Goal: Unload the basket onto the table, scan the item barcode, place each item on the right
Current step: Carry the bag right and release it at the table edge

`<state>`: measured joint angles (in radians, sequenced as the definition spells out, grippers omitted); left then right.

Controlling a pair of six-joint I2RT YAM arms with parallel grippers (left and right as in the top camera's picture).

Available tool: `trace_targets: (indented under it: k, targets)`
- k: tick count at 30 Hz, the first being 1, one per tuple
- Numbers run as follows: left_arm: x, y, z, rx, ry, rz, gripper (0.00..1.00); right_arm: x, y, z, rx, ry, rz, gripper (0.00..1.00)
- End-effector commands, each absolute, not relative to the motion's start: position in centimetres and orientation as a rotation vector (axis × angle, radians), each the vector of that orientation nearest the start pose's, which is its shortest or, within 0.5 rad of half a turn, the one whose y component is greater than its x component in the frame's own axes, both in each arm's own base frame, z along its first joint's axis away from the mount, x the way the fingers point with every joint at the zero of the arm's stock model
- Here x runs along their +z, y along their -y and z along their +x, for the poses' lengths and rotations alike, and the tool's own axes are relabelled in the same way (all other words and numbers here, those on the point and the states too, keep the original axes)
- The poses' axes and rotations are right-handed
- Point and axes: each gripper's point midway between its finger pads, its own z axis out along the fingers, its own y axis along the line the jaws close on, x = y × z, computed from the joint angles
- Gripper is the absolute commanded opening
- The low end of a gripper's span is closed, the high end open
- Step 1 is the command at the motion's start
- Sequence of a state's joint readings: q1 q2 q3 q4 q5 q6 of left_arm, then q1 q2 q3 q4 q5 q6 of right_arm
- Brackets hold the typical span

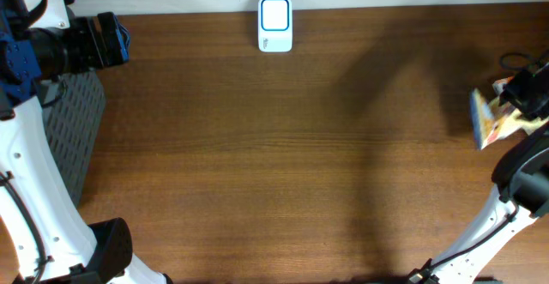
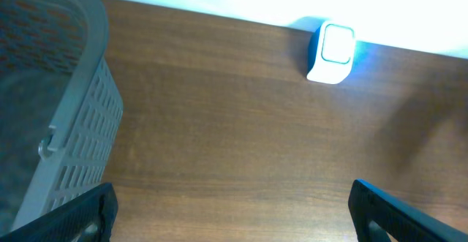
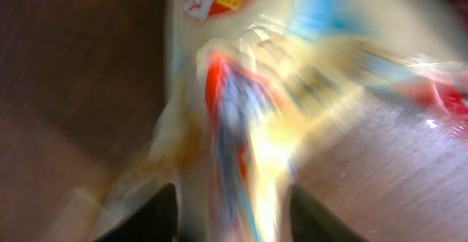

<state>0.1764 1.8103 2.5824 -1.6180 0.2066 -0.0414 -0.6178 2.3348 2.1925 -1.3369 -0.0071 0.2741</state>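
- The packet [image 1: 491, 117] is at the right edge of the table [image 1: 257, 164], between the fingers of the right gripper [image 3: 232, 194]. The blur hides whether the jaws clamp it or have let go.
- The scanner [image 1: 274, 24] stands at the far edge, centre, well apart from the packet.
- The left gripper [image 2: 232, 192] hangs spread wide and empty beside the basket [image 2: 66, 125], far left.
- The scan looks not yet done: the packet must cross to the scanner.
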Motion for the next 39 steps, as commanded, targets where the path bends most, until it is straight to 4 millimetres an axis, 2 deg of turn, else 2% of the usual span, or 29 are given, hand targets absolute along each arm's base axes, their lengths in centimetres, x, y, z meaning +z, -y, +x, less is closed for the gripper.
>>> trace_targets:
  k: [1,2,3,4,5,6,7,8,9,10,11,12,13,14,16,18,21,26,29,30,32,36,38,39]
  targets:
    - [40.5,-3.1,37.6,-0.188,-2.387,-0.149,0.99,9.9,31.2,36.1,-0.125,-2.689,1.398,0.77]
    - [40.5,-3.1,37.6,-0.188,-2.387,-0.149,0.99,11.3,31.3,36.0,-0.017,-2.642,1.43,0.81]
    - [40.5,-3.1,37.6,-0.188,-2.387,-0.149,0.99,14.2,29.8,37.4,0.248,-2.552,1.395,0.86]
    - [40.5,-3.1,37.6,-0.188,-2.387,-0.149,0.99,17.0,28.9,38.0,0.358,-2.49,1.353,0.87]
    - [40.5,-3.1,37.6,-0.188,-2.387,-0.149,0.99,19.5,28.6,37.9,0.348,-2.458,1.316,0.87]
    - [40.5,-3.1,37.6,-0.187,-2.387,-0.149,0.99,23.1,27.7,37.4,0.316,-2.43,1.244,0.88]
    - [40.5,-3.1,37.6,-0.188,-2.387,-0.149,0.99,26.3,26.0,36.5,0.319,-2.408,1.194,0.92]
    - [40.5,-3.1,37.6,-0.188,-2.387,-0.149,0.99,30.1,22.0,34.1,0.355,-2.446,1.052,0.93]
    - [40.5,-3.1,37.6,-0.188,-2.388,-0.149,0.99,32.5,19.7,32.5,0.309,-2.468,0.907,0.96]
    - [40.5,-3.1,37.6,-0.188,-2.387,-0.149,0.99,33.9,18.1,31.3,0.27,-2.462,0.864,0.99]
    - [40.5,-3.1,37.6,-0.188,-2.387,-0.149,0.99,35.7,15.0,29.3,0.253,-2.45,0.787,0.99]
    - [40.5,-3.1,37.6,-0.188,-2.387,-0.149,0.99,36.2,11.9,27.1,0.249,-2.467,0.689,0.99]
    - [40.5,-3.1,37.6,-0.188,-2.387,-0.149,0.99,35.9,10.0,25.7,0.255,-2.487,0.637,0.99]
    - [40.5,-3.1,37.6,-0.188,-2.387,-0.149,0.99,35.0,7.3,23.5,0.278,-2.508,0.582,0.99]
    - [40.5,-3.1,37.6,-0.188,-2.387,-0.149,0.99,32.3,2.6,18.8,0.316,-2.513,0.48,0.99]
    - [40.5,-3.1,37.6,-0.187,-2.387,-0.149,0.99,29.9,0.7,15.3,0.318,-2.507,0.48,0.99]
    - [40.5,-3.1,37.6,-0.188,-2.387,-0.149,0.99,28.3,-0.4,13.0,0.304,-2.481,0.471,0.99]
    - [40.5,-3.1,37.6,-0.188,-2.387,-0.149,0.99,28.0,0.1,12.4,0.251,-2.499,0.487,0.99]
    - [40.5,-3.1,37.6,-0.187,-2.387,-0.149,0.99,27.0,-0.8,12.5,0.329,-2.508,0.475,0.99]
    - [40.5,-3.1,37.6,-0.188,-2.387,-0.149,0.99,26.7,-1.4,13.0,0.358,-2.497,0.386,0.99]
    - [40.5,-3.1,37.6,-0.187,-2.387,-0.149,0.99,26.6,-4.1,14.9,0.469,-2.328,0.005,0.99]
    - [40.5,-3.1,37.6,-0.187,-2.387,-0.149,0.99,22.7,-7.1,16.4,0.527,-2.013,-0.308,0.99]
    - [40.5,-3.1,37.6,-0.188,-2.387,-0.149,0.99,21.5,-8.5,17.4,0.492,-1.783,-0.483,0.99]
    - [40.5,-3.1,37.6,-0.188,-2.388,-0.149,0.99,21.8,-8.8,17.9,0.461,-1.694,-0.522,0.99]
